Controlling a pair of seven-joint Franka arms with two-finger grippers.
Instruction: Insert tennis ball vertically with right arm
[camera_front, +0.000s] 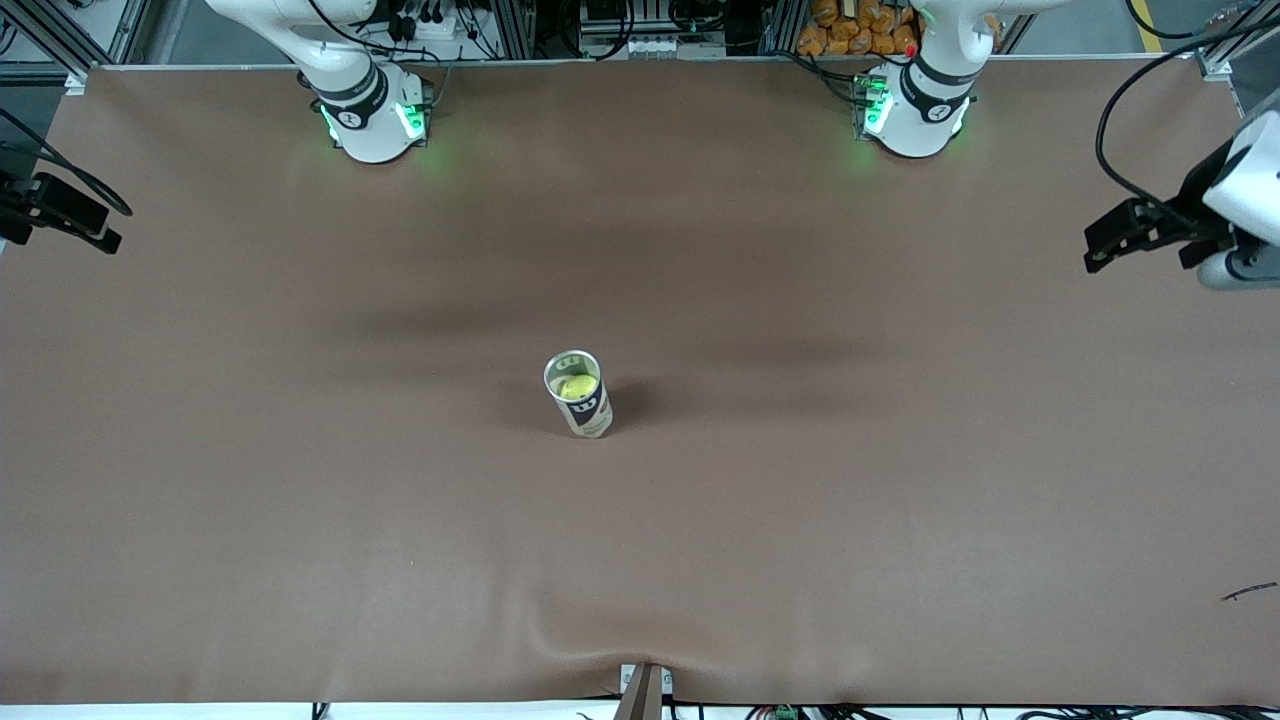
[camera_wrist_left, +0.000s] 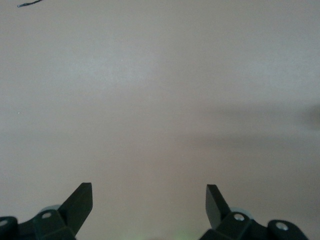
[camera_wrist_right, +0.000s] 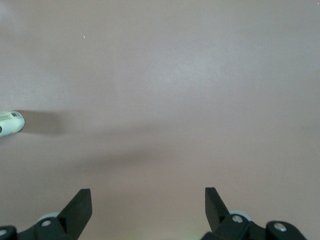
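Tennis ball (camera_front: 578, 386) is sitting inside the can (camera_front: 579, 395), which is standing upright mid-table with its mouth open. Right gripper (camera_wrist_right: 148, 202) is hovering over bare table (camera_front: 300, 450) at the right arm's end, fingers spread. Left gripper (camera_wrist_left: 149, 200) is moving over the left arm's end, fingers spread too, well apart from the can.

Brown-covered table (camera_front: 300, 480) under soft light, with aluminium framing (camera_front: 60, 30) and possibly orange packets (camera_front: 860, 30) along its edge.

Right arm waits, left arm moves — left pincer (camera_wrist_left: 149, 202), right pincer (camera_wrist_right: 148, 202) agape.
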